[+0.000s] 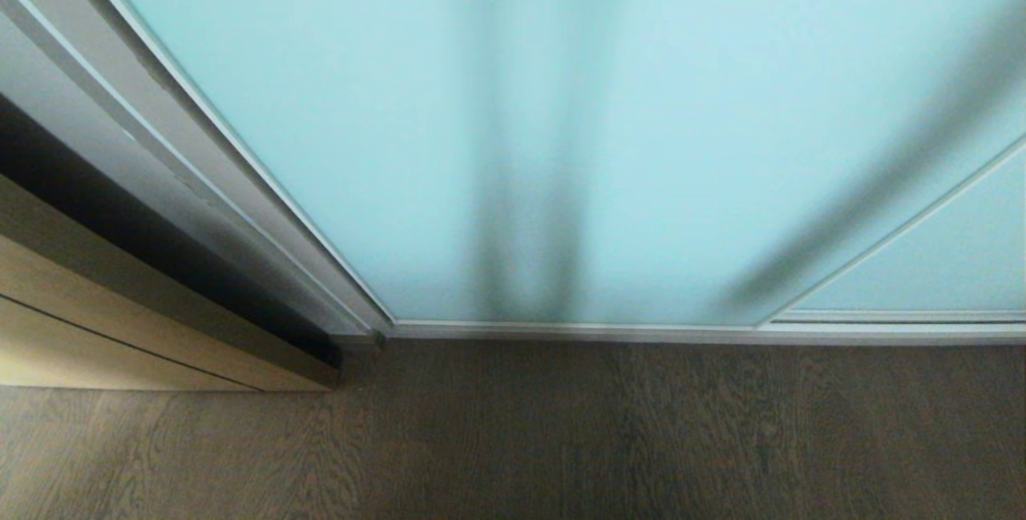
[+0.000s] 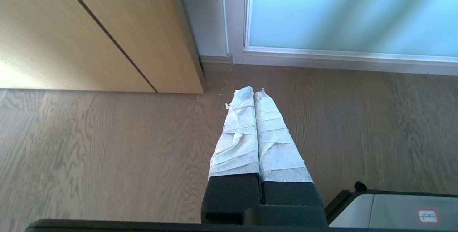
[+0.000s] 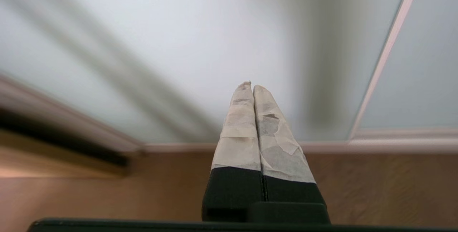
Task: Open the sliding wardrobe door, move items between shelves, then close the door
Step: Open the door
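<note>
The sliding wardrobe door (image 1: 561, 119) is a tall frosted pale aqua glass panel in a thin silver frame. It fills most of the head view and is shut down to the floor track (image 1: 689, 332). Neither arm shows in the head view. My left gripper (image 2: 254, 92) hangs low over the wooden floor, shut and empty, with the door's lower corner (image 2: 343, 14) ahead of it. My right gripper (image 3: 251, 86) is shut and empty too, pointing at the frosted door (image 3: 200, 39) a little above the floor. The items and the shelves are hidden behind the glass.
A tan wood-grain cabinet (image 1: 96, 328) stands to the left of the wardrobe frame (image 1: 192, 151), with a dark gap between them. A second frosted panel (image 1: 946, 264) overlaps at the right. Grey-brown wooden floor (image 1: 561, 440) lies in front. My base's edge (image 2: 397, 208) shows low in the left wrist view.
</note>
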